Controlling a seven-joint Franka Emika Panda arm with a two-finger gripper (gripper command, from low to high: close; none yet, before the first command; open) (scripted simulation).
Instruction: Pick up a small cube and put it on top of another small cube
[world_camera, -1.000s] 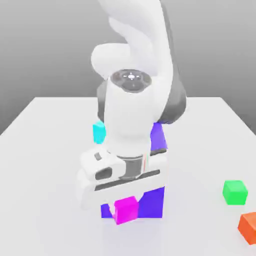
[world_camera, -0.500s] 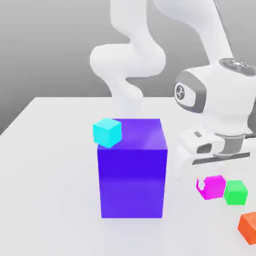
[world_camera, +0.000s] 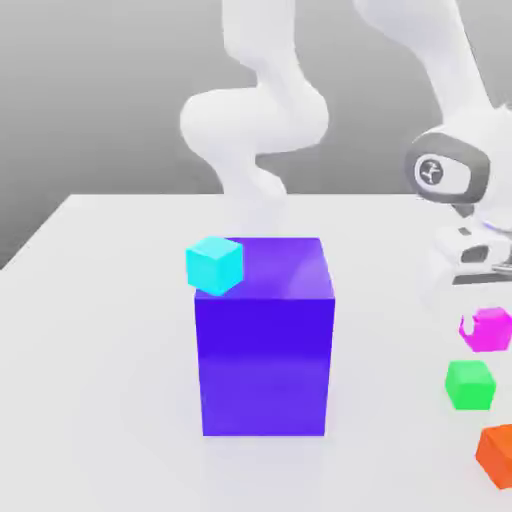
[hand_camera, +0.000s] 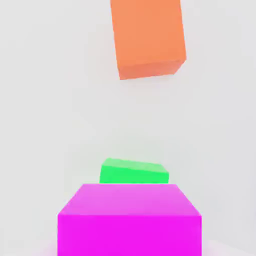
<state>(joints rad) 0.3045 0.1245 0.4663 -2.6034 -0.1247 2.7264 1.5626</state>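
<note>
Since a second ago the arm has swung from in front of the big blue-violet block (world_camera: 265, 340) across to the exterior view's right, carrying the small magenta cube (world_camera: 490, 328) with it. Now the pincer (world_camera: 478, 322) is clamping shut on that cube and holding it in the air, clear of the desk (world_camera: 100, 350). Directly at 6 o'clock from the held cube, with a gap between them, the small green cube (world_camera: 469, 384) is sitting on the desk. An orange cube (world_camera: 495, 452) is lying at about 5 o'clock from the green one (near the frame's edge). At the blue-violet block's top corner, toward 10 o'clock, a cyan cube (world_camera: 214, 265) is showing. From the hand view, the magenta cube (hand_camera: 130, 220) is partly covering the green cube (hand_camera: 134, 171), with the orange cube (hand_camera: 147, 36) beyond.
</note>
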